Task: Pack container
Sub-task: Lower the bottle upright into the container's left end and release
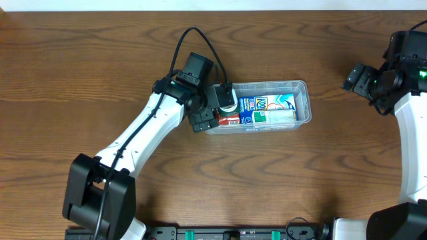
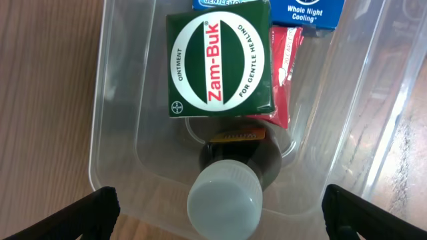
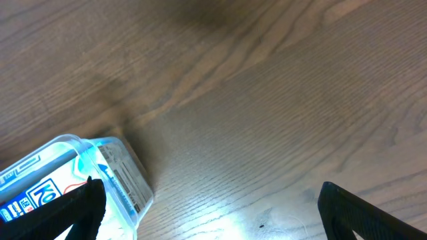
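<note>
The clear plastic container (image 1: 301, 85) sits on the table at centre. In it lie a blue-and-white carton (image 1: 265, 103), a red pack (image 1: 229, 119) and a white-and-green box (image 1: 273, 117). My left gripper (image 1: 212, 107) is open over the container's left end. In the left wrist view its fingers (image 2: 217, 213) are spread wide over the container (image 2: 113, 120), above a dark bottle with a white cap (image 2: 224, 203), a green Zam-Buk box (image 2: 220, 60) and the red pack (image 2: 285, 67). My right gripper (image 1: 360, 79) is open and empty, off to the container's right (image 3: 207, 220).
Bare wooden table (image 1: 100, 67) lies all round the container. The container's right end with the carton shows at the lower left of the right wrist view (image 3: 87, 173). A black cable (image 1: 193, 37) loops over the left arm.
</note>
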You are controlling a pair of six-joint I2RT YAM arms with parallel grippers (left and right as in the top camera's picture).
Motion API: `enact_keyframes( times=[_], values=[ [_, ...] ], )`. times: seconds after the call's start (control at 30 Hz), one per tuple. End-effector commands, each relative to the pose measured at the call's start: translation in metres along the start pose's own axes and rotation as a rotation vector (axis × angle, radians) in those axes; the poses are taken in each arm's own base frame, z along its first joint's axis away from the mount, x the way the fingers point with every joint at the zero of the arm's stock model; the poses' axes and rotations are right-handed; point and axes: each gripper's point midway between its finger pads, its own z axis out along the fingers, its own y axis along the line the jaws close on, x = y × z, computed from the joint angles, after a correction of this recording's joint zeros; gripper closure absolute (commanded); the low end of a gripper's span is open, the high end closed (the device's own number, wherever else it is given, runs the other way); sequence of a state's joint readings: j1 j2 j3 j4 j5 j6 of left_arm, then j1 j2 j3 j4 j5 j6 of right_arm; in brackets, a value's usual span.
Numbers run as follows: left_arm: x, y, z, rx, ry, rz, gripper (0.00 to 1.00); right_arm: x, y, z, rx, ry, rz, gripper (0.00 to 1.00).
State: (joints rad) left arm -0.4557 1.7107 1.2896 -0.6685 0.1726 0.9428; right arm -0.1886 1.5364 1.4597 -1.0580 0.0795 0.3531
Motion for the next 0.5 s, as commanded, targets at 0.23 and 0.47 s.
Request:
enact_keyframes(
  times=[0.23,0.47],
  values=[
    [-0.028,0.020,-0.066,-0.156,-0.132,0.020,0.02,-0.005,-0.003,-0.004,0.004,-0.017,0.017,0.01],
    [-0.041,0.022,-0.142,-0.287,-0.279,-0.097,0.02,-0.005,-0.003,-0.004,0.004,-0.017,0.017,0.01]
  ],
)
